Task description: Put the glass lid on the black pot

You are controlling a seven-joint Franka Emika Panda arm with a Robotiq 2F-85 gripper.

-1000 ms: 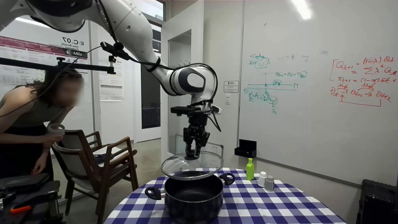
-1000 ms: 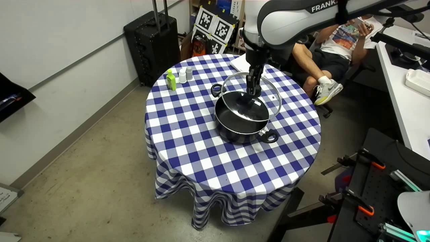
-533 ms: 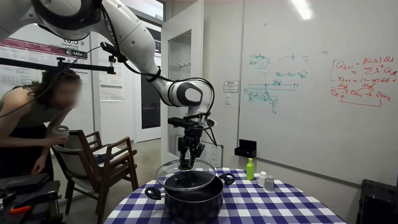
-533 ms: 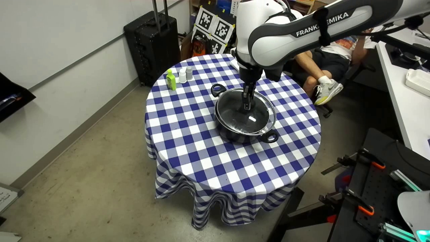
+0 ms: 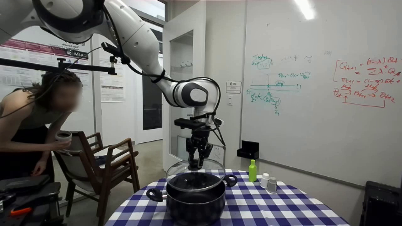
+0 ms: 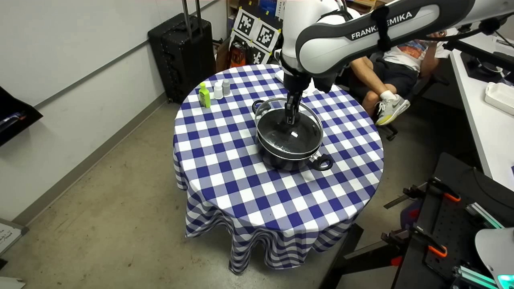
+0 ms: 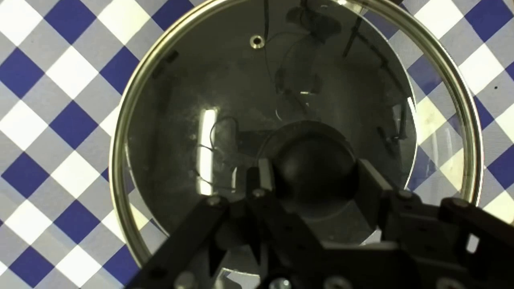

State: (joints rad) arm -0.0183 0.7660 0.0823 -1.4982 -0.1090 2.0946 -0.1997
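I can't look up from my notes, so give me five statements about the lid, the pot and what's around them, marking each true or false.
1. The gripper holds the lid by its knob. True.
2. The lid sits fully on the pot. False: it is held above the pot.
3. A green bottle stands on the tablecloth. True.
4. The tablecloth is plain red. False: it has blue and white checks.
5. The pot has no handles. False: it has two black handles.
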